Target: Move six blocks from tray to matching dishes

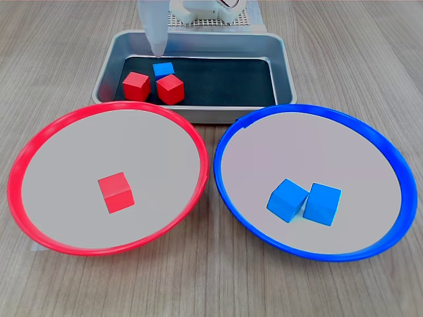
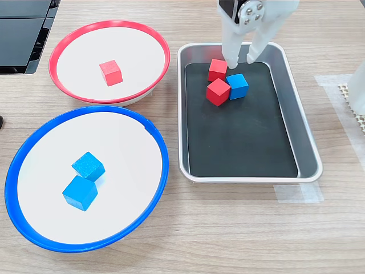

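Note:
The silver tray holds two red blocks and one blue block, clustered at one end. The second exterior view shows that same cluster as red blocks and a blue block. My white gripper hangs open just above the blue block, holding nothing; one of its fingers shows in the first exterior view. The red-rimmed dish holds one red block. Two blue blocks lie touching in the blue-rimmed dish.
Everything rests on a wooden table. The arm's white base on a mesh pad stands behind the tray. A black object sits at the second exterior view's top left. Clear tape lies by the tray's corner.

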